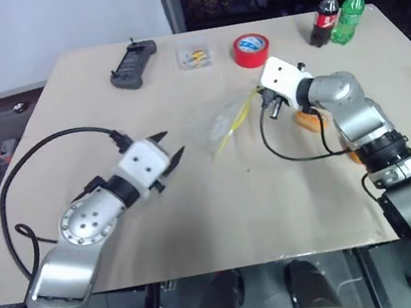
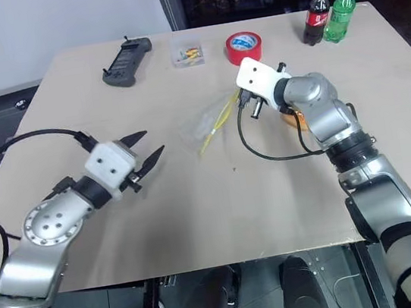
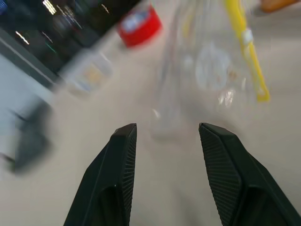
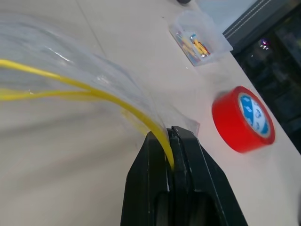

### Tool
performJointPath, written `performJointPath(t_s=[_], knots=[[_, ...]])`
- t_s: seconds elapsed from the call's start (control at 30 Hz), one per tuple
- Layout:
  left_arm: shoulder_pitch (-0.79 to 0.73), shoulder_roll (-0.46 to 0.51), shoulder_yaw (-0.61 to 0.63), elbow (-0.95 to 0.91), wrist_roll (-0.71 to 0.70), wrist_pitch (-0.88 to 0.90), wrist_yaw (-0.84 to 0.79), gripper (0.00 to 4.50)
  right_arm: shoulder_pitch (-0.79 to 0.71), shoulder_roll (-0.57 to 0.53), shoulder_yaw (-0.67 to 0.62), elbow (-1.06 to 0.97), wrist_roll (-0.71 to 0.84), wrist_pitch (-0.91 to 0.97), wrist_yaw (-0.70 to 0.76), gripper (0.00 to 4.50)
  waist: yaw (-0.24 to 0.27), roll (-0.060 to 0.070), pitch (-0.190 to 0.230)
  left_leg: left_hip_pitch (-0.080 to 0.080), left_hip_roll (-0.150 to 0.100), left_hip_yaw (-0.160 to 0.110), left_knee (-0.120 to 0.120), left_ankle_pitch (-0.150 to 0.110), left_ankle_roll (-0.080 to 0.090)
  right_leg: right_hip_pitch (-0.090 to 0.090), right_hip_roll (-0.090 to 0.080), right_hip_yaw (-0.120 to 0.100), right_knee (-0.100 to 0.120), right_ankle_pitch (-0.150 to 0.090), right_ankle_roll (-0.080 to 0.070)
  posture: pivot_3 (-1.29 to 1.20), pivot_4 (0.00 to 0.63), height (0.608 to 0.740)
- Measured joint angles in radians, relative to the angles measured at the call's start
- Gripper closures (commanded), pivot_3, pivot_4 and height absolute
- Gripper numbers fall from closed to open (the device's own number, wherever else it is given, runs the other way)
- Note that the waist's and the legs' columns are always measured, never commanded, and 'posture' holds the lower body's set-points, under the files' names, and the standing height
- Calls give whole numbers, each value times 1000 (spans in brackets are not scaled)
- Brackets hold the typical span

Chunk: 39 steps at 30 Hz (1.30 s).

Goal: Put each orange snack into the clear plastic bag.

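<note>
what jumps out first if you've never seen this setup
The right gripper pinches the yellow seal strip of the clear plastic bag mid-table. The left gripper stands open, pointing at the bag. A red tape roll and two bottles sit at the far edge.

One orange snack shows only as a sliver behind the right arm, so its shape cannot be read. The clear plastic bag runs off the right wrist view's edge. In the left wrist view the red tape roll and small clear box are blurred.
</note>
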Motion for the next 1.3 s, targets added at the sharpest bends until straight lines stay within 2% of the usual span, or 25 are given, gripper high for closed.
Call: performJointPath(t_s=[0.13,0.27,0.47,0.7,0.8,1.1,1.3], knots=[[-18,-85,-114,6,176,-29,53,2274,-16,10,1,12,1,39,9,4500,-2,0,0,-6,0,-2,3,0,0,-5,0,-2,2,0,0,0,150,740],[-49,-178,-175,9,264,8,67,2274,-30,23,1,10,8,75,22,4500,-8,0,0,-7,0,-1,4,0,0,-7,1,-1,4,0,0,0,150,740],[-82,-258,-209,90,348,31,77,2274,-30,27,1,-22,13,110,30,4500,-8,0,0,-7,0,-2,6,0,0,-7,1,-2,4,0,0,0,150,740],[-150,-337,-252,207,375,8,64,2274,-29,30,0,-87,20,162,28,4500,-8,0,0,-7,-1,-2,7,0,0,-7,1,-2,5,0,0,0,150,740],[-150,-367,-250,198,327,14,18,2274,-27,31,0,-94,20,176,20,4500,-8,0,0,-8,-1,-2,7,0,0,-7,1,-2,5,0,0,0,150,740],[-93,-336,-174,158,231,29,-74,2274,-27,30,0,-94,19,182,4,4500,-22,0,0,-7,-1,-2,8,0,0,-6,1,-2,6,0,0,0,150,740],[-117,-352,-179,173,278,22,-45,2274,-27,32,0,-94,20,186,2,4500,-23,0,0,-7,-1,-2,8,0,0,-6,1,-2,6,0,0,0,150,740]])
